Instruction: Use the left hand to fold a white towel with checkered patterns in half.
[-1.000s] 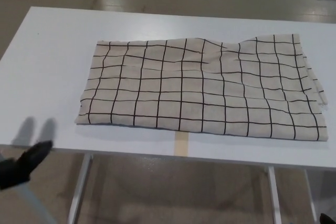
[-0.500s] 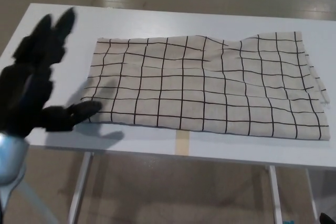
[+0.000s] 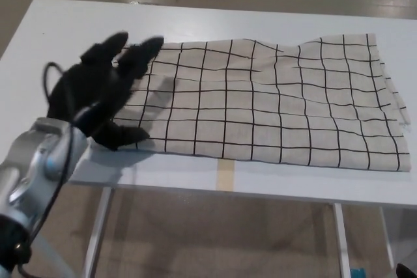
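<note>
Towel (image 3: 273, 102) in white with a black check lay spread flat on the white counter (image 3: 260, 21), its long side stretching away to the right of the left robot hand (image 3: 104, 92). That robot hand hovered over the cloth's left edge, fingers splayed and grasping nothing, apparently placed to take that end for folding across.

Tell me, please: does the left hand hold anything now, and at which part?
Nothing is held yet. The left hand is open over the left edge of the towel.
</note>
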Controlling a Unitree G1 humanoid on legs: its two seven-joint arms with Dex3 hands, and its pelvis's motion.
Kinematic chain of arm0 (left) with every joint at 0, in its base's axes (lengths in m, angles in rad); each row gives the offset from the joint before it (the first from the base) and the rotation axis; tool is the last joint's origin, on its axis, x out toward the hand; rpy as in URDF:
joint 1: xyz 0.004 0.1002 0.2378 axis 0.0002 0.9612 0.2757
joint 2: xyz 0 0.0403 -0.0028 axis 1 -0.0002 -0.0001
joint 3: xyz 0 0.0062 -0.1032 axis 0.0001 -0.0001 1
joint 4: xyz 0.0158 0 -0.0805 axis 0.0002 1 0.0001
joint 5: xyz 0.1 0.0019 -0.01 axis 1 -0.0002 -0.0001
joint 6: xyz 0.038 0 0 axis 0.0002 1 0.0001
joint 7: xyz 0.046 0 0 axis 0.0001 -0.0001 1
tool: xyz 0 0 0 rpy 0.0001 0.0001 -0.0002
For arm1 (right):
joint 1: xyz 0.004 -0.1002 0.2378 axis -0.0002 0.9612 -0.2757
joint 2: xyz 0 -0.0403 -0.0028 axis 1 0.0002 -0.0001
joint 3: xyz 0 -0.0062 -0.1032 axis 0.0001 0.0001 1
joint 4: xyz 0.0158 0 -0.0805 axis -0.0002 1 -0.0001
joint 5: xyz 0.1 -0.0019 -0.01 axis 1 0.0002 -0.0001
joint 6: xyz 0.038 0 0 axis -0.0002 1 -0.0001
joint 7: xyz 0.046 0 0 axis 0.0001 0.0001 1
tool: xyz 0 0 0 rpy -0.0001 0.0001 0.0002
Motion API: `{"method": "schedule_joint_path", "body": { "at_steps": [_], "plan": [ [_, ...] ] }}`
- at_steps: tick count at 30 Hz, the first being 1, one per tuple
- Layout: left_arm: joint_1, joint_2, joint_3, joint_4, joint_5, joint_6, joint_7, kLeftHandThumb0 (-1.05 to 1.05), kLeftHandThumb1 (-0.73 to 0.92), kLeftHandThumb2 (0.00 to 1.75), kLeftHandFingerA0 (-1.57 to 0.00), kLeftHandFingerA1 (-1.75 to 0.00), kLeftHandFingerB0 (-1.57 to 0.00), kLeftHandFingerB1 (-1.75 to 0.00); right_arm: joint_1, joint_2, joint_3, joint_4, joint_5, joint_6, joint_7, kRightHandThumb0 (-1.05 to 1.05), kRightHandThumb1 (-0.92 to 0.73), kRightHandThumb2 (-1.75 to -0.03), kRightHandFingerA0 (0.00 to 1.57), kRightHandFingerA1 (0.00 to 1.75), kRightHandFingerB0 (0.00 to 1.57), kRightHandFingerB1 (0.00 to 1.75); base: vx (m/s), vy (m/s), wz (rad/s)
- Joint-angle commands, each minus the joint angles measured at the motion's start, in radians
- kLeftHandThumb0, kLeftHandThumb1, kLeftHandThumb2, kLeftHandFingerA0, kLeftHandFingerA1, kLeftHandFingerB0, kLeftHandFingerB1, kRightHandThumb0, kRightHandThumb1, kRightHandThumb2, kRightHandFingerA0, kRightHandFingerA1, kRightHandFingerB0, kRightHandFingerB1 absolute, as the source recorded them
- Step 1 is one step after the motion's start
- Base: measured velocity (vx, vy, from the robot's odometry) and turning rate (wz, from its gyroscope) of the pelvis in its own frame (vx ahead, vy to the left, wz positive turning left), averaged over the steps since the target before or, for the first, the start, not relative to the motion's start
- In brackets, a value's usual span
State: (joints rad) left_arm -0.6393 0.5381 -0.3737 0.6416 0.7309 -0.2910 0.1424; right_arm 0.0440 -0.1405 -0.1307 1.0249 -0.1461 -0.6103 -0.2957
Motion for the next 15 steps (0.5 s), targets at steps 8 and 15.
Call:
{"method": "schedule_joint_path", "body": {
  "at_steps": [8, 15],
  "plan": [
    [-0.095, 0.004, -0.175, 0.204, 0.168, 0.098, 0.069, -0.57, 0.36, 0.68, 0.00, 0.00, 0.00, -0.12, 0.011, -0.003, -0.004, 0.022, 0.015, -0.057, -0.010, -0.31, -0.62, -1.11, 0.00, 0.48, 0.00, 0.49, 0.00, 0.000, 0.00],
    [-0.101, -0.019, -0.197, 0.243, 0.159, 0.108, 0.077, -0.54, 0.35, 0.70, 0.00, -0.04, 0.00, -0.15, 0.005, -0.002, -0.004, 0.023, 0.015, -0.053, -0.017, -0.31, -0.62, -1.11, 0.00, 0.48, 0.00, 0.49, 0.00, 0.000, 0.00]
  ]
}}
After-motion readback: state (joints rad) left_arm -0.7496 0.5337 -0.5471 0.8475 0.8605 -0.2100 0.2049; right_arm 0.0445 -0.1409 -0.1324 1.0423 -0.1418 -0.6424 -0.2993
